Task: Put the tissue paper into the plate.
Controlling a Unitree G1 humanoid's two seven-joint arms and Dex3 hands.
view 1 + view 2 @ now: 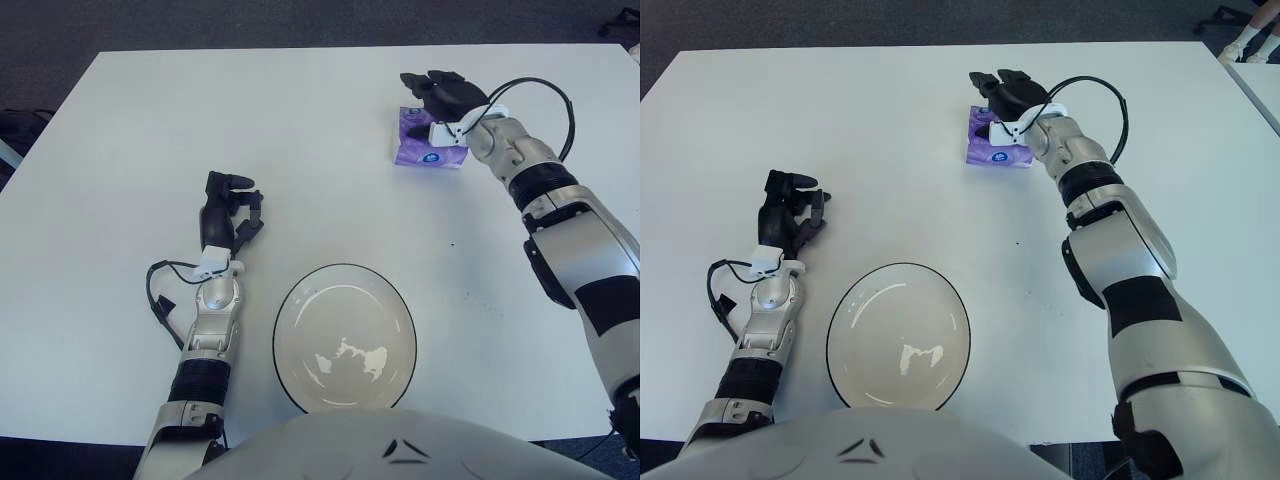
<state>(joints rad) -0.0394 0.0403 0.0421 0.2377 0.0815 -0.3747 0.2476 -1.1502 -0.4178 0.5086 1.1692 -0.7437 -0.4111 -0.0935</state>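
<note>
White table (120,150) stood on dark carpet (300,20). Right hand (440,95) hovered over tissue pack (425,150) at far right, fingers spread, grip unclear. Plate (345,338) near front edge; left hand (228,212) curled beside it, to its left.

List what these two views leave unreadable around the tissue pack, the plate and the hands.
- Top of the purple tissue pack: covered by the right hand in both views, so contact or grip cannot be judged.
- Label on the pack's front: too small to read.
- Near rim of the plate: cut off by the robot's own body at the bottom edge.
- Left hand, beside the plate on its left: whether it touches the table is unclear.
</note>
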